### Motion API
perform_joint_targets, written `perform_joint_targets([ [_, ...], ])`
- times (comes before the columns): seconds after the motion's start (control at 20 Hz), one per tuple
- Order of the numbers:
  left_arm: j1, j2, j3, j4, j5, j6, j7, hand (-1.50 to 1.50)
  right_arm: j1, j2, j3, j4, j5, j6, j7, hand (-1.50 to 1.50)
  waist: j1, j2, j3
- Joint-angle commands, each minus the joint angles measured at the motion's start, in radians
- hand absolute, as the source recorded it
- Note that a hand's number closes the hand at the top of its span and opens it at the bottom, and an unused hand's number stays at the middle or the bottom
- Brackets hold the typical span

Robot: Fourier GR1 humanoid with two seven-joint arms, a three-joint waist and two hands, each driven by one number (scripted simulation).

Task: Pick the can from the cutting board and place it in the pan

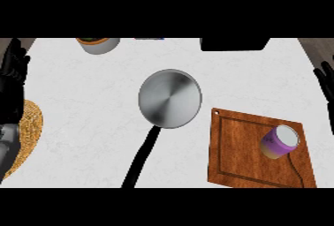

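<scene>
1. Can [282,141], purple and white, stands on the cutting board [244,150], toward the board's right side, just inward of the right hand and a little nearer the robot than its fingers.
2. Left hand [13,66] shows at the left edge of the view, fingers up and straight, open and holding nothing; it rests there.
3. Just below the left hand, touching the left forearm's side in the view, lies a round woven mat [29,132], partly cut off by the edge.
4. Farther right and beyond the left hand's fingertips, a grey pot [101,45] sits at the far edge of the white surface [85,97].
5. Between the two hands lies the pan [170,98], a round metal dish with a black handle [140,159] running back toward the robot; it holds nothing.
6. Right of the pan, apart from it, is the wooden cutting board, turned slightly askew.
7. A black object [235,44] lies at the far edge, beyond the board.
8. Right hand [324,86] shows at the right edge, fingers straight and up, open, holding nothing, apart from the can.
</scene>
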Motion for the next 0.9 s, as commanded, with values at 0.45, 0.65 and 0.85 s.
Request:
perform_joint_targets([
  [0.45,0.196,-0.022,-0.056,0.146,0.043,-0.097,0.113,0.00,0.019,-0.101,0.012,0.136,0.091,0.154,-0.035,1.50,0.013,0.020,-0.021],
  [0.65,0.170,-0.020,-0.033,0.192,0.047,-0.128,0.113,0.00,0.062,-0.019,-0.088,0.308,-0.157,0.511,-0.283,-1.50,0.004,0.011,-0.018],
  [0.85,0.221,-0.022,-0.011,0.221,0.038,-0.164,0.047,0.00,0.068,-0.111,-0.105,0.337,-0.097,0.691,-0.363,-1.50,0.005,0.007,-0.020],
])
